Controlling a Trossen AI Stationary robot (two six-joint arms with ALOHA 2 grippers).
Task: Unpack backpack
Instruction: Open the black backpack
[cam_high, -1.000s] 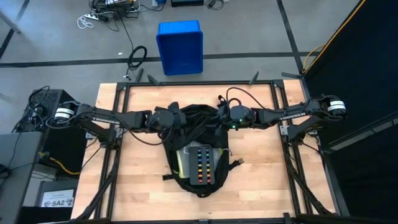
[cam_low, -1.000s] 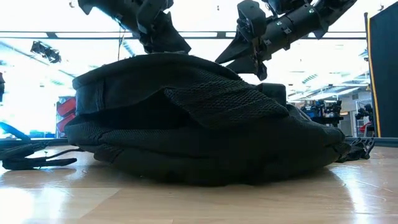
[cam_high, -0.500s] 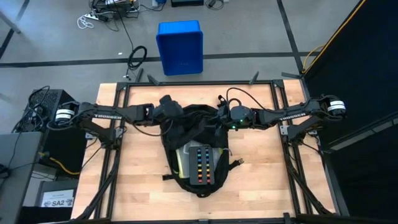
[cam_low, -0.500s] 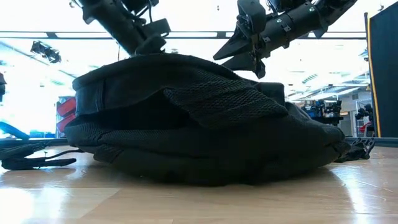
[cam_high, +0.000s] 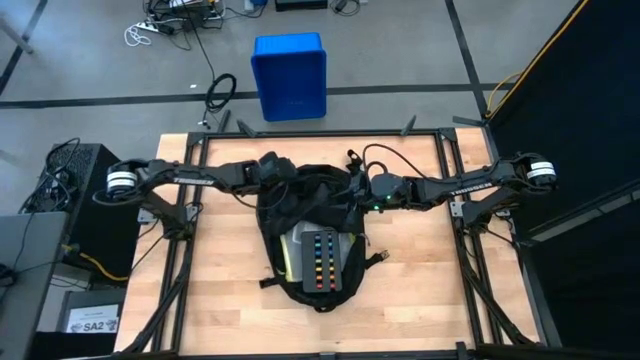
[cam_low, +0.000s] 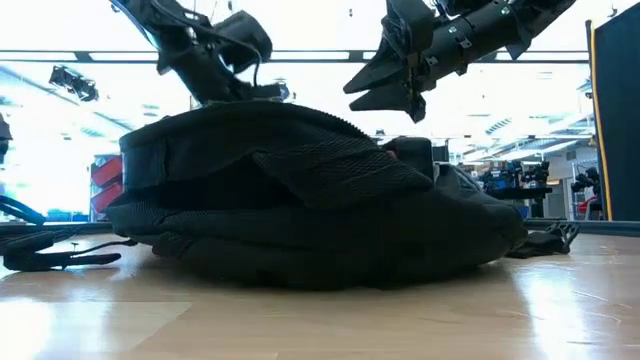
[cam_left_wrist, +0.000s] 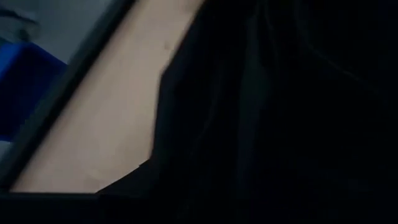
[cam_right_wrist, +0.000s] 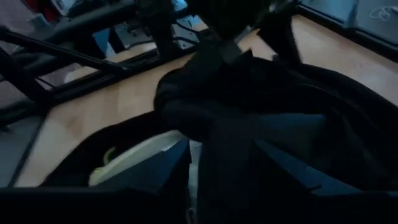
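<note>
A black backpack (cam_high: 312, 235) lies open in the middle of the wooden table (cam_high: 420, 290), a dark item with coloured squares (cam_high: 321, 261) showing inside. The left claw (cam_high: 283, 178) is down at its top end and the right claw hovers there, the right one's fingers spread; the left's I cannot tell.

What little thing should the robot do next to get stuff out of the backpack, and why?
Probably lower the right gripper, which hangs open above the backpack, into its open mouth toward the flat panel with coloured squares. That panel lies uncovered inside, and the left gripper sits at the backpack's top edge.
</note>
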